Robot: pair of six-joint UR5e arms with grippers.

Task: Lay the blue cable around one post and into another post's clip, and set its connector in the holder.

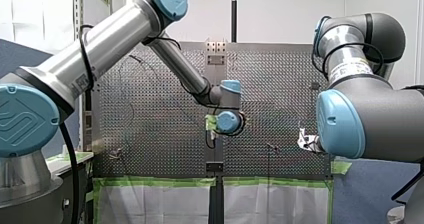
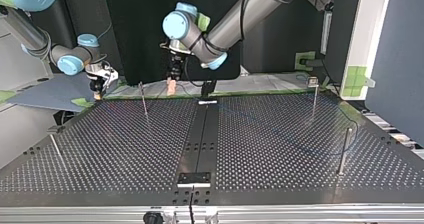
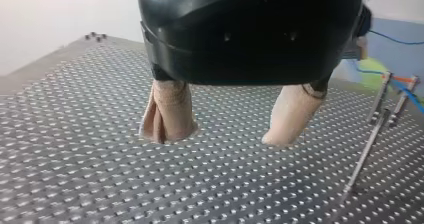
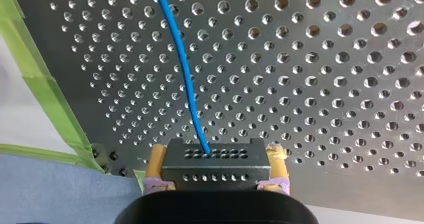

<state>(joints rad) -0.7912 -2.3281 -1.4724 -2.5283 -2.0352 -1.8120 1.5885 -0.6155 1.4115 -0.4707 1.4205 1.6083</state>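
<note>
My right pincer (image 4: 216, 153) is grasping the rigid black perforated connector (image 4: 216, 171); the thin blue cable (image 4: 182, 69) ahead is probably behaving limp.

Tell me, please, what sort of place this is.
Probably a robotics lab: my left arm and my right arm reach over a perforated table fitted with posts, green tape marks its edge, and my right tool holds the connector of the blue cable.

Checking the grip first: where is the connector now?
Right wrist view: the connector is clamped in my right gripper, at the table's edge beside the green tape.
</note>
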